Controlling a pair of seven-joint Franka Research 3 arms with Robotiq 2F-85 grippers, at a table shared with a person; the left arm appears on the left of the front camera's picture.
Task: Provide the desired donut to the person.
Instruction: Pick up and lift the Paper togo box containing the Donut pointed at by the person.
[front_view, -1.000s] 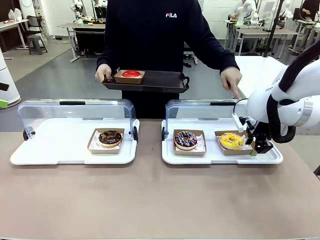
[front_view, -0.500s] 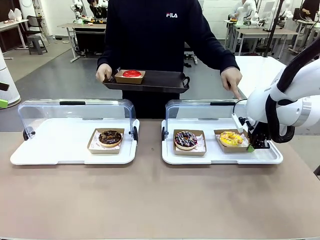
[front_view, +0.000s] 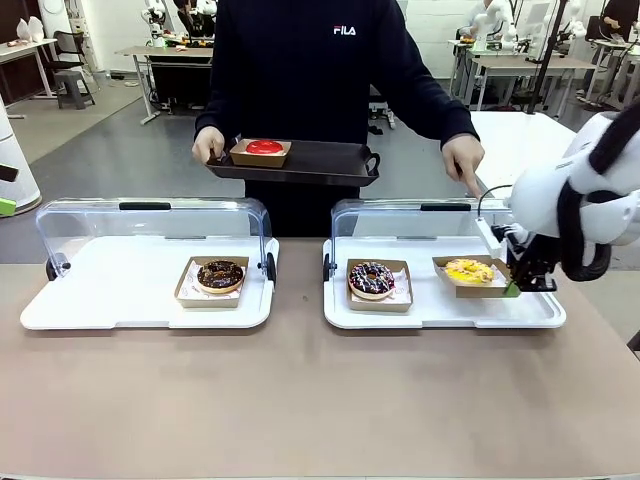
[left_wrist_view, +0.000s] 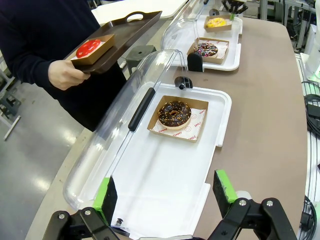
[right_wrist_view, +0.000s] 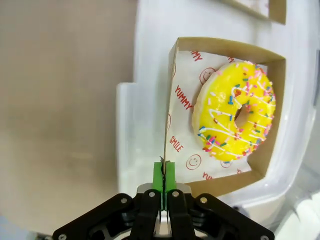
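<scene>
My right gripper (front_view: 514, 287) (right_wrist_view: 163, 172) is shut on the side wall of a brown cardboard box (front_view: 470, 277) (right_wrist_view: 172, 95). In the box lies a yellow donut (front_view: 469, 269) (right_wrist_view: 235, 117) with sprinkles. The box is tilted, a little above the right white tray (front_view: 440, 315). The person (front_view: 300, 70) stands at the far side and holds out a dark serving tray (front_view: 310, 165) with a red donut (front_view: 264, 147) (left_wrist_view: 89, 47) in its box. My left gripper (left_wrist_view: 164, 195) hangs open over the left white tray (left_wrist_view: 165, 170), well short of a chocolate donut (left_wrist_view: 174, 113) (front_view: 220, 274).
A chocolate donut with coloured sprinkles (front_view: 371, 279) (left_wrist_view: 205, 48) sits in its box on the right tray. Both trays have clear lids (front_view: 150, 225) swung open at the back. The person's other hand (front_view: 465, 160) is just behind the right lid (front_view: 400, 215). Bare brown tabletop (front_view: 300, 400) spreads in front.
My right gripper has shut on the box wall and raised the yellow donut's box slightly, shifting up and to the right. The person and the other donuts have stayed put.
</scene>
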